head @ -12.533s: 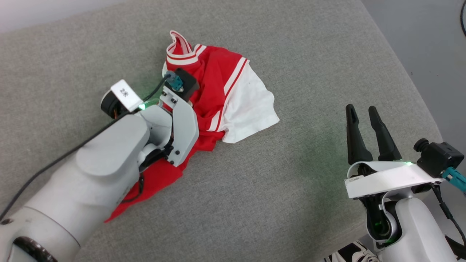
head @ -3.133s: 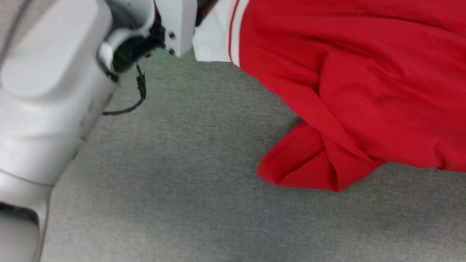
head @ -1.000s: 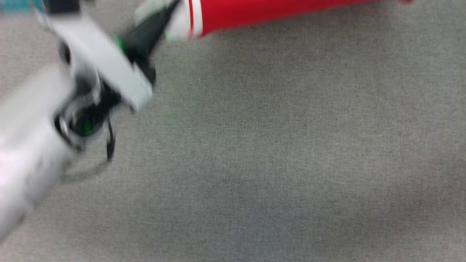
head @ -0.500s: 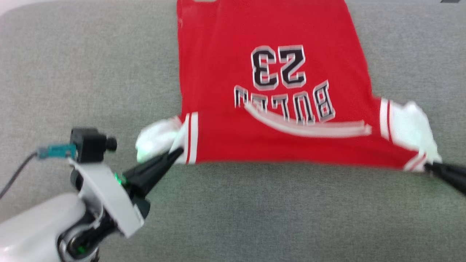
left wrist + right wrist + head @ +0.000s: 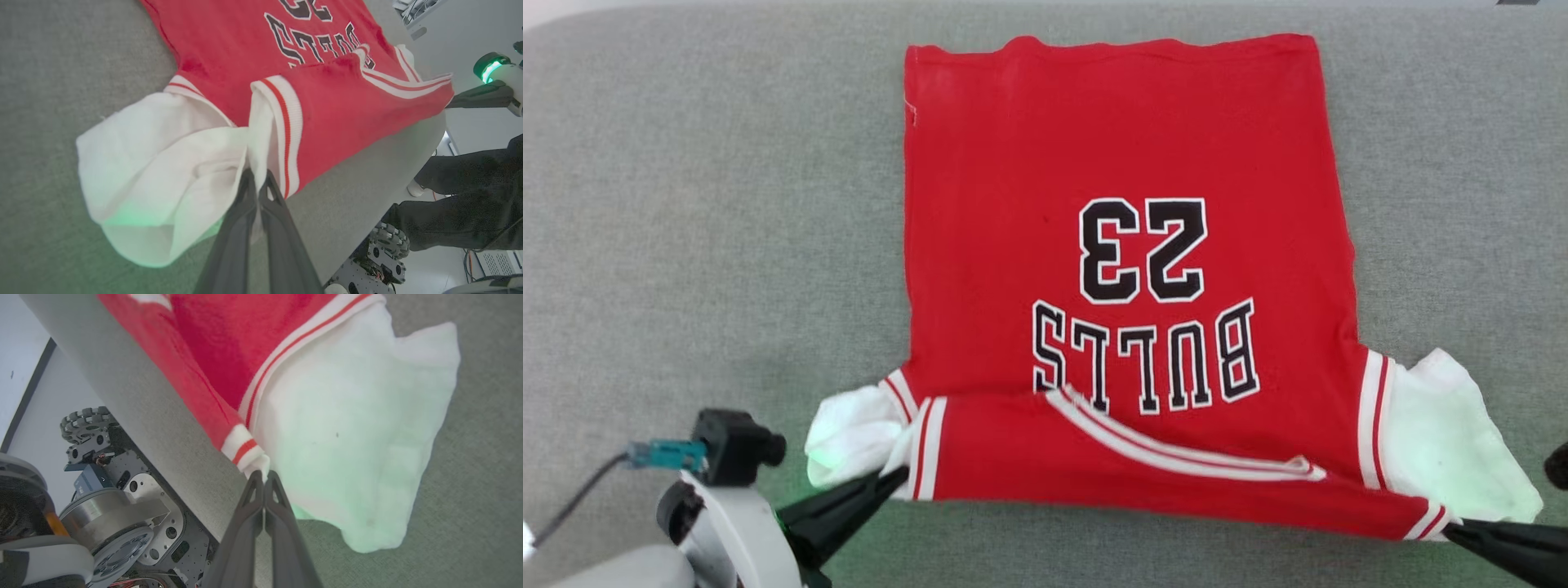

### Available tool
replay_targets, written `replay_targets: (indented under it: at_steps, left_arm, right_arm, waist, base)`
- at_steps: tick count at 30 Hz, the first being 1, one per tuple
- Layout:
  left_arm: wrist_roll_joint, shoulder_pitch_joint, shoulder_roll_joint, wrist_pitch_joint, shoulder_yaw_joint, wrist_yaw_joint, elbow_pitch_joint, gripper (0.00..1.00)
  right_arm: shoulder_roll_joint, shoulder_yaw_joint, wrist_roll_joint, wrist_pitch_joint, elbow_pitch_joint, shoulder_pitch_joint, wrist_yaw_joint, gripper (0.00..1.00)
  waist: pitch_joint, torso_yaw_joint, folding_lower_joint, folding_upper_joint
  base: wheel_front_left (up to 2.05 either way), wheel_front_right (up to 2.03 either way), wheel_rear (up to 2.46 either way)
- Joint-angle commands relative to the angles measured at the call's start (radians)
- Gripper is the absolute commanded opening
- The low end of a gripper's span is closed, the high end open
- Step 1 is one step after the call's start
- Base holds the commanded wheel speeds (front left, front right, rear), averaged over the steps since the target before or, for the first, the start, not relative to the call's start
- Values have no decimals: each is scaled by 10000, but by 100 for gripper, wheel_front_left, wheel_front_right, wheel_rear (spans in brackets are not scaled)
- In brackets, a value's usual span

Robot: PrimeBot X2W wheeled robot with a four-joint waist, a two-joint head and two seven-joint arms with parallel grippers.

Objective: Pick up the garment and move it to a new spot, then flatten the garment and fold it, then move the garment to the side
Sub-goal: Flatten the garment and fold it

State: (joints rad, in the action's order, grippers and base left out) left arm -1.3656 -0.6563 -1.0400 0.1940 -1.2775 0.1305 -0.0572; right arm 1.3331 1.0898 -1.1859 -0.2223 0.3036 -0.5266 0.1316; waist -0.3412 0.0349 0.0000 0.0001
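- Head view: red garment [image 5: 1127, 245] with white sleeves spread flat on grey cushion [image 5: 686, 204], collar end nearest; reads "BULLS 23", upside down.
- Left wrist view: left gripper [image 5: 257, 179] clamped on white sleeve beside striped seam; adds dark trousers [image 5: 461, 212] past cushion edge.
- Right wrist view: right gripper [image 5: 264, 477] pinched on striped trim corner; adds wheeled base [image 5: 135, 486] below.
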Motion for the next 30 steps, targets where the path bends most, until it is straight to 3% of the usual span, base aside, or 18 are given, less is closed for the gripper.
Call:
replay_targets:
  at_steps: [1,14,15,17,18,27,30]
  left_arm:
    - [189,191,106,-43,-9,-5,191,0]
    - [1080,675,1880,-92,-72,-14,2058,0]
    - [1105,716,1927,-91,-77,-14,2130,0]
    - [1176,814,1989,-89,-80,-14,2212,0]
    - [1171,834,2004,-37,-87,-14,2225,0]
    - [1222,1011,1908,329,-77,-11,1986,0]
    - [1430,866,2049,418,-60,-9,1843,0]
  right_arm:
    - [-165,-134,138,-96,-161,249,-18,0]
    - [-2690,-1480,2383,-1168,-2004,1618,-20,0]
    - [-2824,-1588,2521,-1207,-2020,1717,-20,5]
    - [-3023,-1903,2743,-1166,-2001,1881,-19,62]
    - [-3076,-2088,2837,-1139,-1923,1962,-19,100]
    - [-2146,-4563,2232,-1575,-346,2899,-19,100]
    - [-1601,-5947,1859,-1902,194,3121,-19,100]
  waist:
    - [-72,47,0,-1]
    - [-137,253,0,-1]
    - [-96,245,0,-1]
    - [-22,204,0,-1]
    - [21,181,0,-1]
    - [206,100,0,-1]
    - [106,277,0,-1]
  base:
    - [0,0,0]
    - [0,0,0]
    - [0,0,0]
    - [0,0,0]
    - [0,0,0]
    - [0,0,0]
    - [0,0,0]
